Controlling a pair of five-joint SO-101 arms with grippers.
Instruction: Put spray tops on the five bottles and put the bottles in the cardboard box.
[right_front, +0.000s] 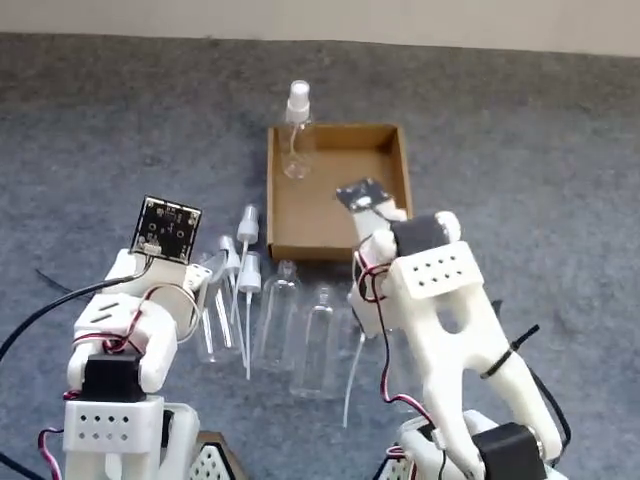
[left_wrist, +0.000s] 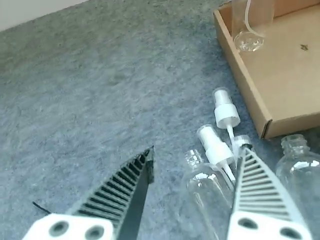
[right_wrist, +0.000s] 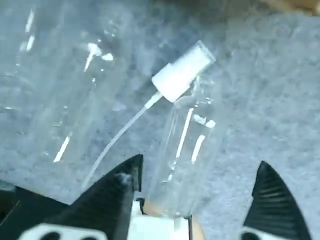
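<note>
A clear bottle (right_wrist: 187, 145) lies on the carpet between the open fingers of my right gripper (right_wrist: 200, 164). A white spray top (right_wrist: 182, 72) rests at its far end, with the thin tube (right_wrist: 117, 137) running outside the bottle. My left gripper (left_wrist: 197, 152) is open too, well above the neck of another capless bottle (left_wrist: 207, 195). Two loose spray tops (left_wrist: 225, 112) (left_wrist: 214, 145) lie just beyond it. The cardboard box (right_front: 385, 160) holds one upright bottle (right_front: 298, 135) with its spray top on, in the far left corner.
More capless bottles (right_front: 277, 315) (right_front: 318, 340) lie side by side on the grey carpet between the two arms, in front of the box. Loose spray tops (right_front: 247, 225) lie left of the box's near corner. A pale wall edge runs along the back.
</note>
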